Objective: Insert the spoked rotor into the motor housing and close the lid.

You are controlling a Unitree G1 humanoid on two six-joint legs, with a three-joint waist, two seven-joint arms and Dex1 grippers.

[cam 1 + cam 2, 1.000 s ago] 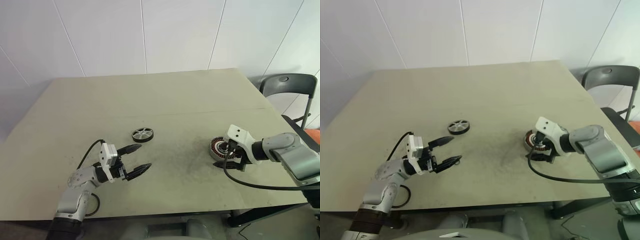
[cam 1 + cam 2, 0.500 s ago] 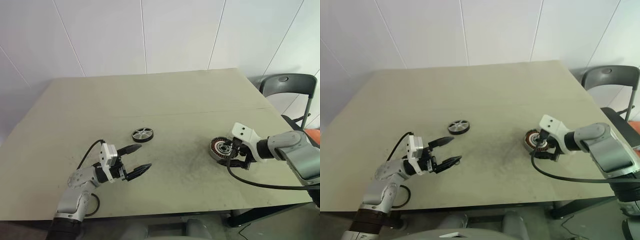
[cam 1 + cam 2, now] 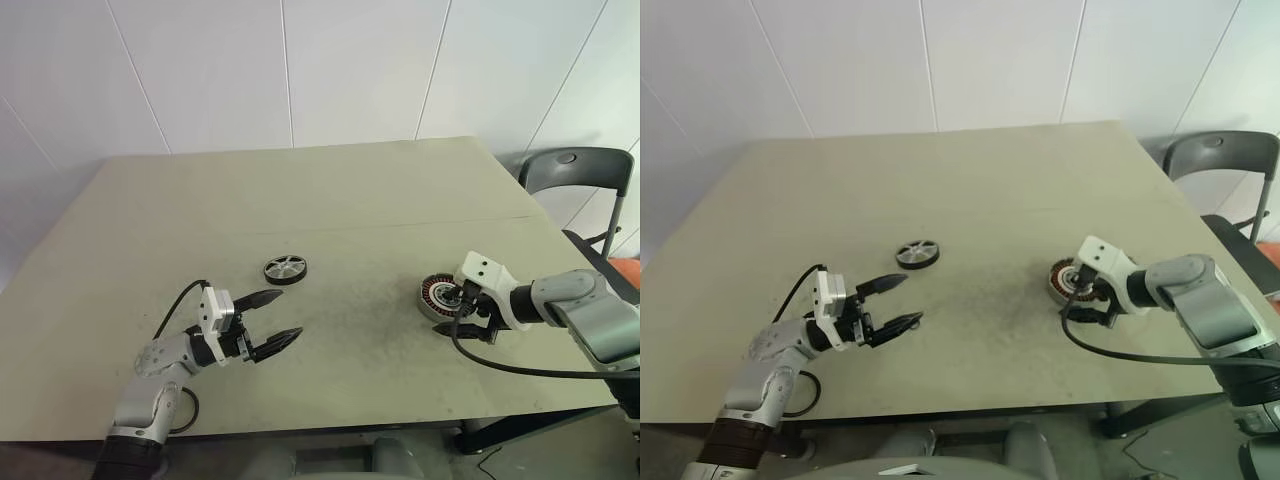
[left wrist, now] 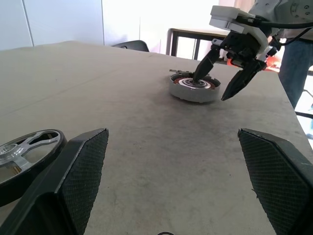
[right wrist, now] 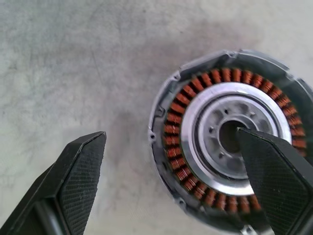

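A: Left eye view: one counter (image 3: 330,190), two task parts on it. One spoked rotor (image 3: 285,268), lying flat near the middle. One motor housing (image 3: 441,297) toward the right edge, well apart from the rotor. Can't pick out a lid.

B: Claws?

A: Two. Left claw (image 3: 275,319) sits low over the near left of the counter, fingers spread wide, nothing between them. The rotor lies just beyond its tips, not touching.

B: Right one?

A: Right claw (image 3: 463,313) is at the housing, angled down, also wide open and holding nothing. Left wrist view has one finger (image 4: 203,68) down over the housing's centre, the other outside the rim, off the counter surface.

B: Housing state?

A: Right wrist view: open on top, one ring of copper windings (image 5: 195,88) around a silver hub (image 5: 230,132) with a dark centre bore. One fingertip overlaps the hub; contact can't be told.

B: Anything else?

A: One dark chair (image 3: 575,170) past the counter's right corner.
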